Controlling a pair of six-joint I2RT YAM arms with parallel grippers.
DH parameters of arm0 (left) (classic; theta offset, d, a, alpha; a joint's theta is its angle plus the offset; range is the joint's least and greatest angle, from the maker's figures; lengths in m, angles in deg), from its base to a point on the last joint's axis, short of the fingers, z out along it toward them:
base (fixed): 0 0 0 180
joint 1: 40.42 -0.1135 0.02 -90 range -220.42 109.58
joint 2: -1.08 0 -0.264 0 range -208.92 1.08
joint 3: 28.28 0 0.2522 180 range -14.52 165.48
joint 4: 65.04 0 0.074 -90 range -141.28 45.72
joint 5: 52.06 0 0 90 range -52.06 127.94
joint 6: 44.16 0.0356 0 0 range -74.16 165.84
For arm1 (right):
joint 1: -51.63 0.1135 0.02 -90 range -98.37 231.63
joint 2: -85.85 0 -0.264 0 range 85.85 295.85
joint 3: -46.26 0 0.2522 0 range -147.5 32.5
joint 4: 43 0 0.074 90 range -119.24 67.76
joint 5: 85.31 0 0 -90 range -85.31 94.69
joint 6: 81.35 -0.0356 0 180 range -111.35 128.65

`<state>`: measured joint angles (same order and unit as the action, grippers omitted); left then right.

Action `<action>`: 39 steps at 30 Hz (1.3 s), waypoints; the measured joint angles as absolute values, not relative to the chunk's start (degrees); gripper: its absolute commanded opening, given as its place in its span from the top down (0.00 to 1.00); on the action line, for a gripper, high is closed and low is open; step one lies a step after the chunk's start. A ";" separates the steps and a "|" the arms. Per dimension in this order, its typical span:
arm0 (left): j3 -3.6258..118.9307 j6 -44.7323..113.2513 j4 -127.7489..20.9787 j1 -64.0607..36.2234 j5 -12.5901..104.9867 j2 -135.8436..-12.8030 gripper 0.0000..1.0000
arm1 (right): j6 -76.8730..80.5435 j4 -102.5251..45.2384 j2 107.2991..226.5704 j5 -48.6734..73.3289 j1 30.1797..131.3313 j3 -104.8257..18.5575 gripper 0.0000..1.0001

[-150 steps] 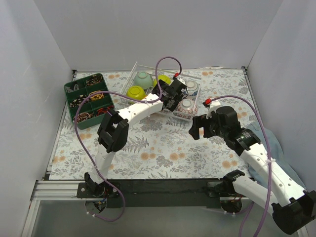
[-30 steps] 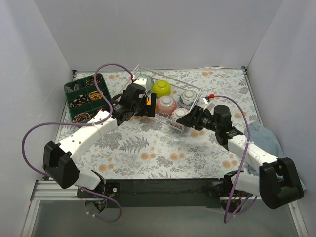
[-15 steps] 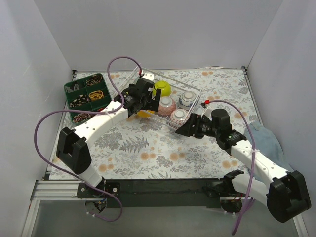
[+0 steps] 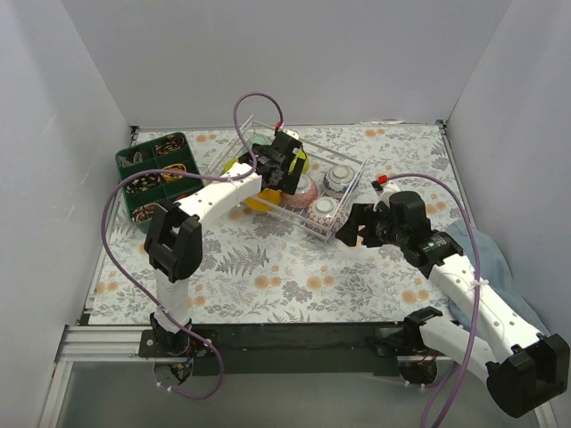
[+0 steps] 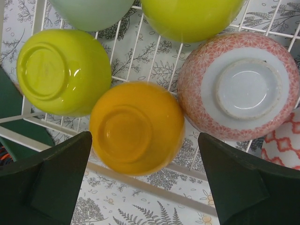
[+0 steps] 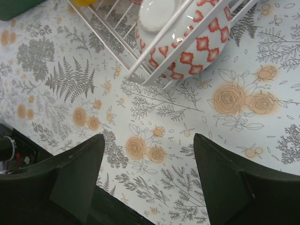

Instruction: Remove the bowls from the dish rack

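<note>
The white wire dish rack (image 4: pixel 346 160) holds several upturned bowls. In the left wrist view I see an orange bowl (image 5: pixel 136 126), a lime-yellow bowl (image 5: pixel 63 70), a pink-patterned bowl (image 5: pixel 239 84), a pale green bowl (image 5: pixel 91 9) and a second lime-yellow bowl (image 5: pixel 190 16). My left gripper (image 5: pixel 145 183) hangs open above the rack's near rim, its fingers either side of the orange bowl and not touching it. My right gripper (image 6: pixel 147 173) is open over the tablecloth, just outside the rack corner holding a red-and-white patterned bowl (image 6: pixel 187 37).
A dark green compartmented tray (image 4: pixel 156 174) sits left of the rack. A blue cloth (image 4: pixel 486 259) lies at the table's right edge. White walls close in the left, back and right sides. A blue-and-white bowl (image 4: pixel 341 178) stands in the rack's right part.
My left gripper has swung right and farther over the rack, above the orange bowl. My right gripper has drawn back a little from the rack's corner, staying open.
</note>
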<state>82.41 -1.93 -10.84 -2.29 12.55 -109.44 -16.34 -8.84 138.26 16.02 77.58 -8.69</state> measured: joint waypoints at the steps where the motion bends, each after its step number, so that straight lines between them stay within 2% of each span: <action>1: 83.24 -1.64 -10.40 -2.29 12.46 -110.49 0.02 | -15.78 -8.11 138.15 15.41 77.58 -8.80 0.15; 13: 85.40 -1.03 -7.43 -2.27 12.90 -113.00 0.02 | -13.04 -4.25 137.47 13.57 77.58 -9.08 0.15; 26: 85.53 6.53 -7.51 1.54 5.29 -113.37 0.02 | -12.08 -3.63 137.86 12.70 77.58 -9.13 0.15; 39: 92.22 6.60 -2.97 3.33 0.44 -122.42 0.17 | -11.91 -3.57 138.06 12.28 77.58 -9.76 0.15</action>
